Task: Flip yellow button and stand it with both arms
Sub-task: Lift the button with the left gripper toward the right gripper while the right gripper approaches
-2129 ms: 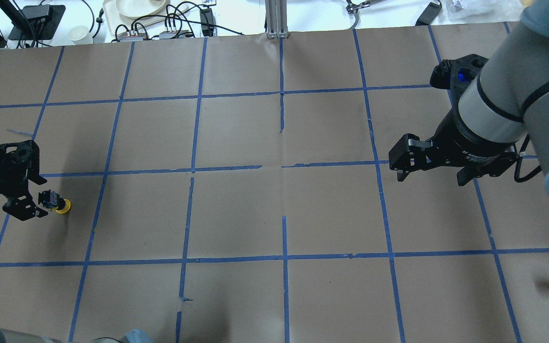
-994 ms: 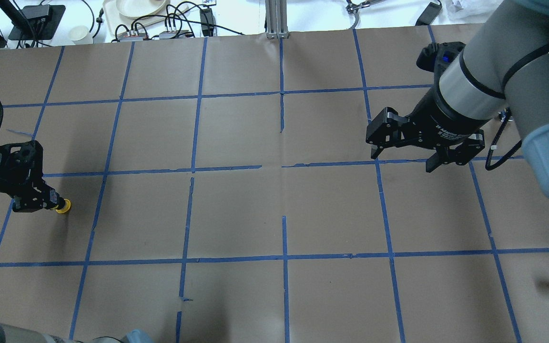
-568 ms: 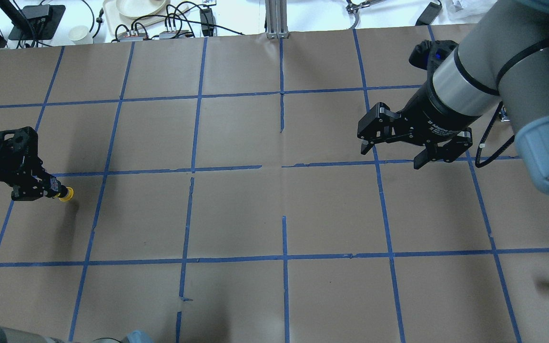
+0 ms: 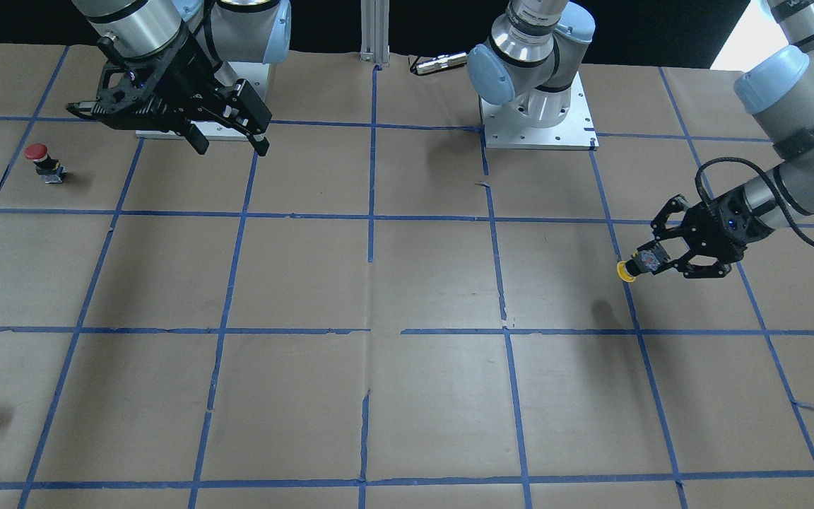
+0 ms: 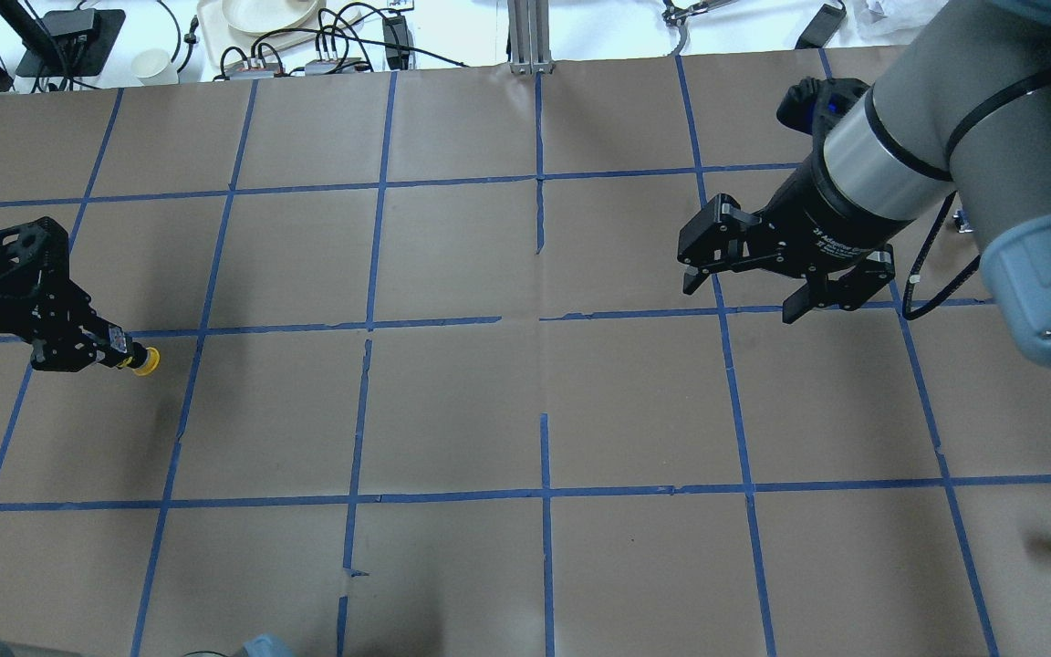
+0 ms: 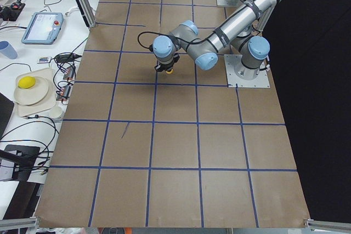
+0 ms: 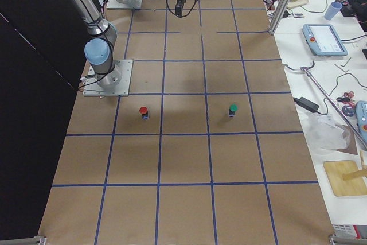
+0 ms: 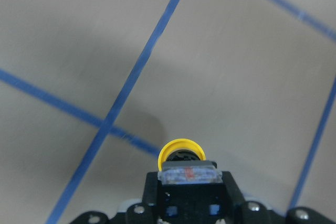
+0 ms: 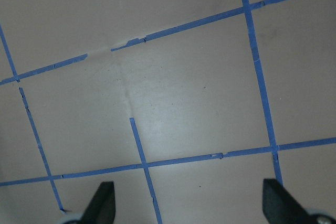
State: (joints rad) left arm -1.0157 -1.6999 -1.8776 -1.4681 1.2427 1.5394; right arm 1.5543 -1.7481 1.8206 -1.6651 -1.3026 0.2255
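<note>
Right wrist cam: right gripper point(image 9: 191, 205) over brown paper tabletop point(image 9: 178, 93).
Two black fingertips point(image 9: 105, 200) at the bottom edge, set wide apart, paper showing between them. Blue tape grid lines point(image 9: 210, 157) cross the paper. One short strip point(image 9: 137, 142) stops partway above a crossing. A crease point(image 9: 125, 43) interrupts the upper line.

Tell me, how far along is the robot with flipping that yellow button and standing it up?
Done: the left gripper is shut on the yellow button and holds it clear of the table. In hand: the button is upside down, cap pointing mostly down at the table. Left: the right gripper hangs open and empty far off, so the flip and standing it up are not yet done.
</note>
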